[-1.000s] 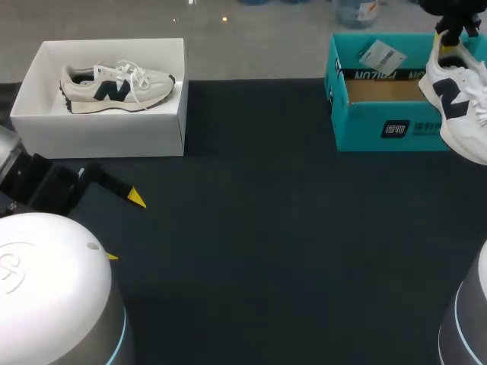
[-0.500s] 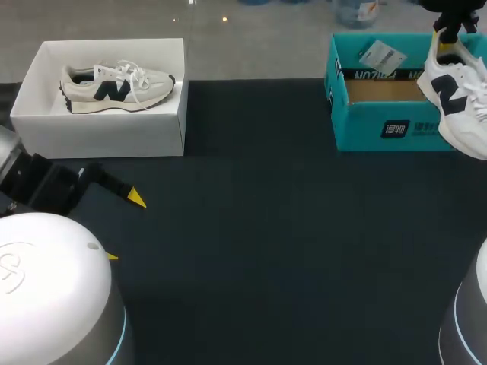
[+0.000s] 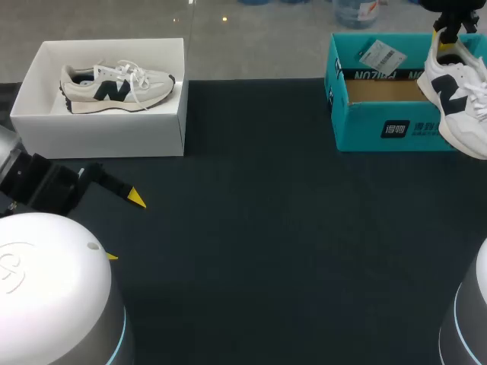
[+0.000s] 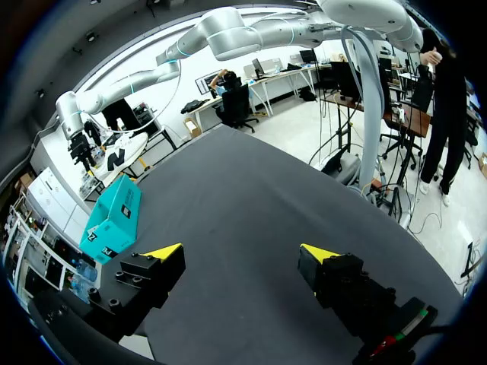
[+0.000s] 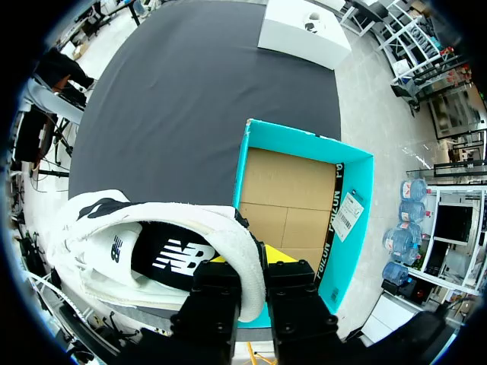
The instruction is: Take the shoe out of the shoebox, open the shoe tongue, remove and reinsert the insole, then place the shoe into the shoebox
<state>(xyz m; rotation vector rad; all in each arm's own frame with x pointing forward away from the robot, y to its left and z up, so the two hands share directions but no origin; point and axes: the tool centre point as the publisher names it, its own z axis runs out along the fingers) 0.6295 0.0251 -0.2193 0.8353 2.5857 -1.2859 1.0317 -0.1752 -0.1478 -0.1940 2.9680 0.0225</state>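
Note:
A white sneaker (image 3: 455, 99) with dark side markings hangs heel-up above the right end of the open teal shoebox (image 3: 380, 125). My right gripper (image 3: 450, 34) holds it from above. In the right wrist view the right gripper (image 5: 255, 266) is shut on the padded heel collar of the sneaker (image 5: 152, 243), with the shoebox's bare cardboard floor (image 5: 297, 190) below. My left gripper (image 3: 124, 227) is held well above the table's near left, open and holding nothing. The left wrist view shows the left gripper (image 4: 242, 252) with its fingers wide apart, and the far-off sneaker (image 4: 118, 156) above the shoebox (image 4: 114, 220).
At the back left stands a white box (image 3: 106, 125) with a second white sneaker (image 3: 116, 86) lying in it. A paper tag (image 3: 380, 55) hangs on the teal box's rear wall. Dark table mat (image 3: 266, 228) spreads between the two boxes.
The right gripper has held the sneaker almost still over the teal box. The left arm has stayed still.

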